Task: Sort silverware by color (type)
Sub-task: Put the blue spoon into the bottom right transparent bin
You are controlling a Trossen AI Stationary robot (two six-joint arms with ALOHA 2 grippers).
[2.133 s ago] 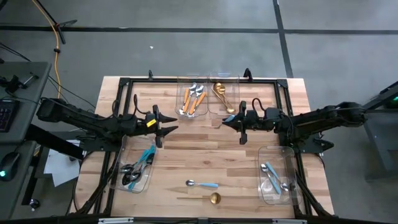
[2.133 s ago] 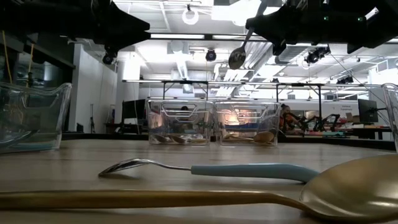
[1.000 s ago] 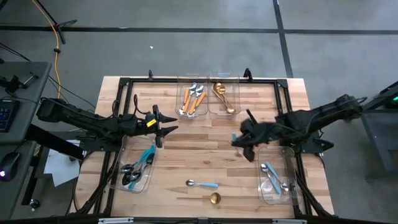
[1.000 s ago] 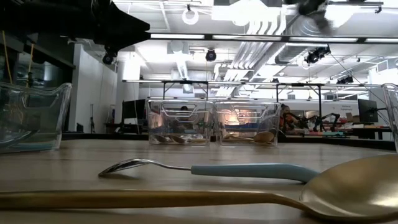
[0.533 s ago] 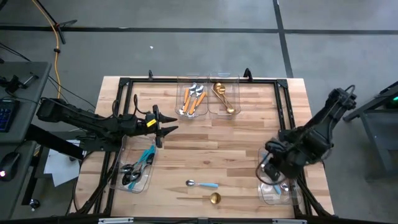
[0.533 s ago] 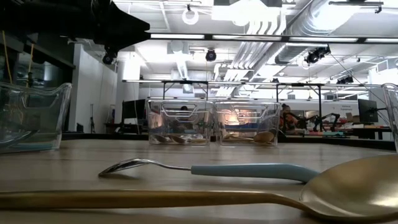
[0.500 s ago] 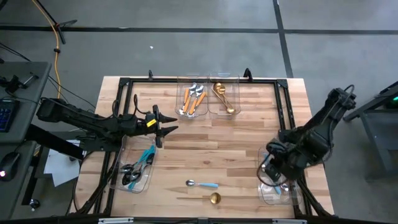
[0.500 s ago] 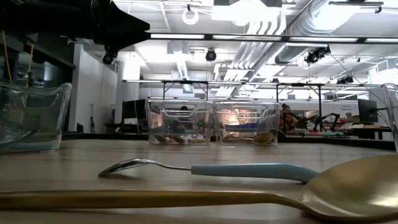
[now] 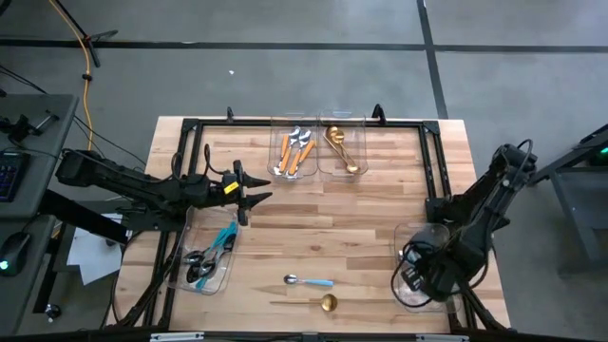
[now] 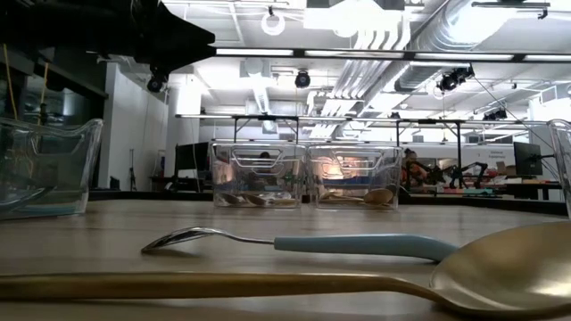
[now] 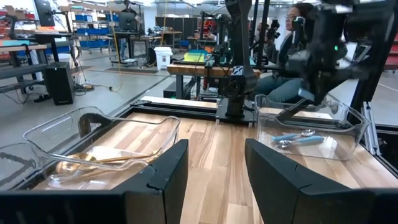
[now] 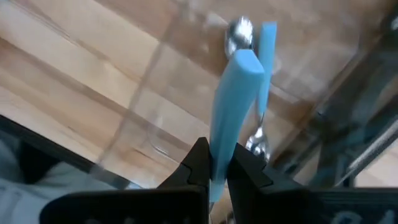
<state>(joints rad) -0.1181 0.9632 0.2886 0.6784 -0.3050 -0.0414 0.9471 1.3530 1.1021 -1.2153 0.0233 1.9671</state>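
Down over the right-hand bin [image 9: 410, 249], the right hand [image 12: 212, 163] clamps a light-blue spoon [image 12: 231, 99]; the left hand [image 11: 212, 165] waits, fingers apart.

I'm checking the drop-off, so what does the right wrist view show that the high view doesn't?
Only the right wrist view shows the right claw shut on a light-blue-handled utensil, above spoons already lying in the bin. Only the high view shows the waiting left claw, and a blue-handled spoon and a gold spoon loose on the table. Both show the right-hand clear bin.
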